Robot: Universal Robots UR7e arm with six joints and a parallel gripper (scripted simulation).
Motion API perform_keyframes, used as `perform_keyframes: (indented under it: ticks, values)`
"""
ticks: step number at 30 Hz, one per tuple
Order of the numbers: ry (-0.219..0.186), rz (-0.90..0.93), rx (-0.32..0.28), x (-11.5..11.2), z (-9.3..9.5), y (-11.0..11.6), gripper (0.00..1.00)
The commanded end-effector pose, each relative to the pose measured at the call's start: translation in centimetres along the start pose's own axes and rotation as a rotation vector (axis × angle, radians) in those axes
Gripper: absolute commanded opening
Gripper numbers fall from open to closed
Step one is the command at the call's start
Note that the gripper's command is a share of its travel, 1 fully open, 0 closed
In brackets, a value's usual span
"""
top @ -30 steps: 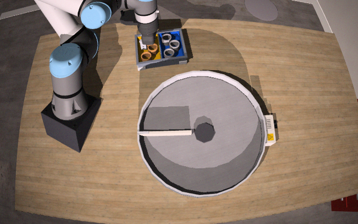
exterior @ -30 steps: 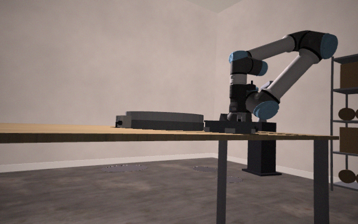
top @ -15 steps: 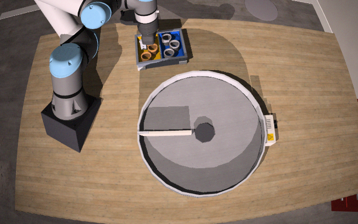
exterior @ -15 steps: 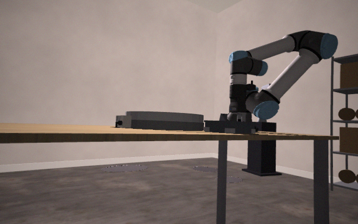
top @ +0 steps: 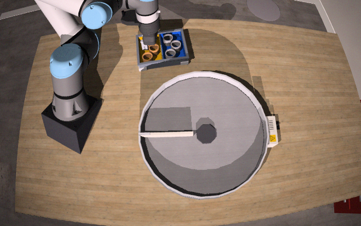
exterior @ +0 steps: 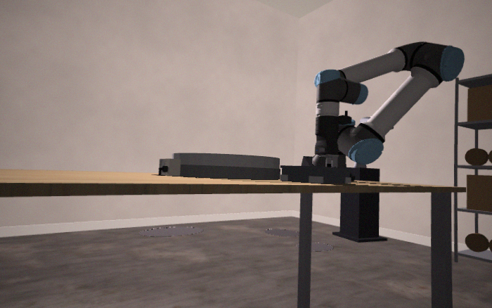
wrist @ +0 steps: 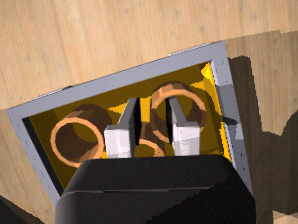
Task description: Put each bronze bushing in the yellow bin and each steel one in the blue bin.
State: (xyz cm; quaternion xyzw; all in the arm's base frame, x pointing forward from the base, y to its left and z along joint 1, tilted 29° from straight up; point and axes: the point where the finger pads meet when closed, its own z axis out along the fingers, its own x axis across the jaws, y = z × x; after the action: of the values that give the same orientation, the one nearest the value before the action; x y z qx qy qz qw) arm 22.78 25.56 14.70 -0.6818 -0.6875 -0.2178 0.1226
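Over the yellow bin [top: 160, 56] [wrist: 144, 106], I have the hand [top: 149, 45] [exterior: 329, 162] [wrist: 153, 111] spread among bronze bushings [top: 158, 49] [wrist: 53, 141]; three steel ones [top: 180, 45] sit in the blue bin [top: 182, 54].

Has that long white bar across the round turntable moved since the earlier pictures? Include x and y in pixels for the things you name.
No. Seen from above, the white bar [top: 167, 133] points at the dark hub [top: 206, 133] from the same spot on the rim [top: 206, 74].
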Motion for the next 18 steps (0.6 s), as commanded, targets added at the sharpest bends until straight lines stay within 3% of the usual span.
perform_keyframes:
  ticks: [1, 18]
  values:
    - [0.000, 0.000, -0.001, 0.01, -0.02, 0.03, 0.47]
    - [-0.001, 0.001, 0.003, 0.34, -0.11, 0.10, 0.47]
